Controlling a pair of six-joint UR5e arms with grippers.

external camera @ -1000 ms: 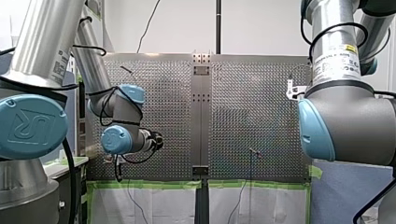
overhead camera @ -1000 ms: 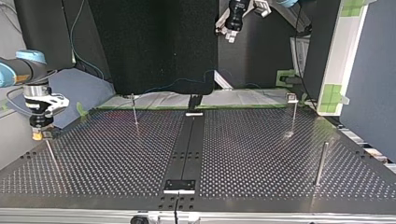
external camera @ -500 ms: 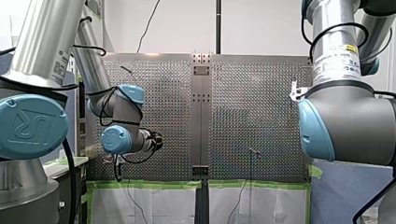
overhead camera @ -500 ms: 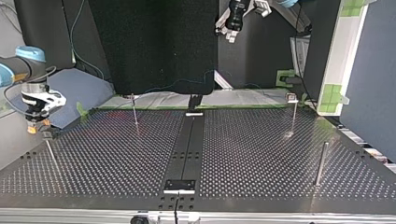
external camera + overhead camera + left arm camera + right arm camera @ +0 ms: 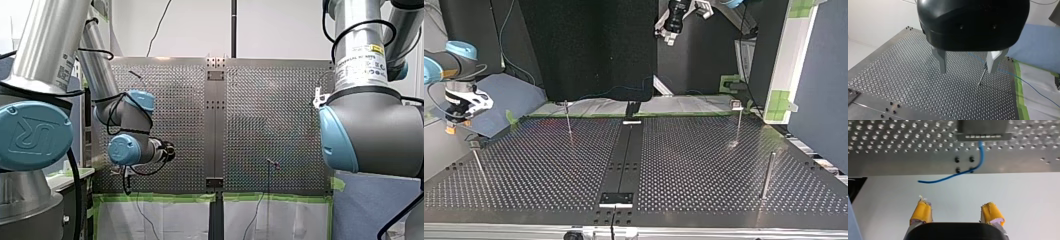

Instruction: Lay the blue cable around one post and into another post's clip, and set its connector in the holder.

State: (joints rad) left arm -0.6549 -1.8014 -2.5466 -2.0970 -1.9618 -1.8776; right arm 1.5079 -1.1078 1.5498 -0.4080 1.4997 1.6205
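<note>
The thin blue cable (image 5: 1010,73) runs across the perforated table (image 5: 898,75) past a slim post (image 5: 982,76) and over the green-taped edge. My left gripper (image 5: 967,71) hangs high above that post, its metal fingers (image 5: 941,62) open and empty. In the right wrist view the blue cable (image 5: 958,173) comes out from under a grey block (image 5: 983,130) and curls past the table's edge to a free end. My right gripper (image 5: 955,205) is open with yellow pads (image 5: 921,211), off the table's edge and clear of the cable. In the top view my right gripper (image 5: 450,129) hovers beside a clip post (image 5: 476,160).
Other thin posts (image 5: 568,117) (image 5: 738,122) (image 5: 768,175) stand on the plate. A dark centre rail (image 5: 624,155) runs to a small holder block (image 5: 615,198) at the near edge. My left gripper (image 5: 669,35) stays high at the back. Blue cloth (image 5: 509,95) lies beside the table.
My right gripper has moved away from the clip post and outward past the table's edge. The left arm has not moved.
</note>
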